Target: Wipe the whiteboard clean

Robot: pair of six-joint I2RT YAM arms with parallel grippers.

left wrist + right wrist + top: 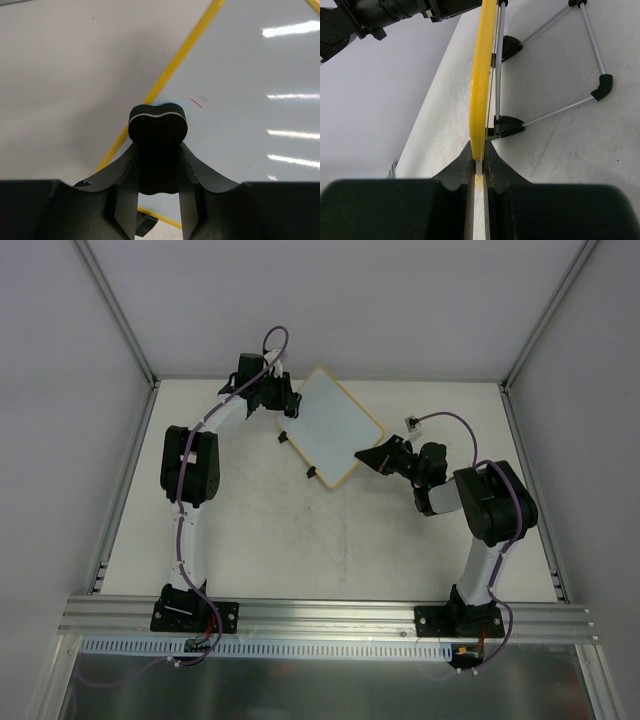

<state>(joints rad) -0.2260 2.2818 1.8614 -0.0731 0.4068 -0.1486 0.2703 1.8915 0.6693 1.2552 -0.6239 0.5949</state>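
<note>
Two arms share the work: the right gripper (479, 157), jaws shut tight on the yellow rim of the whiteboard (330, 425), apparently braces it against sliding, while the left gripper (158, 152), clamped on a black eraser (158, 122), holds it at the board's edge, a red mark (196, 103) just beyond its jaws.

Black-and-white arms (185, 530), seemingly purple cables (455, 418)
</note>
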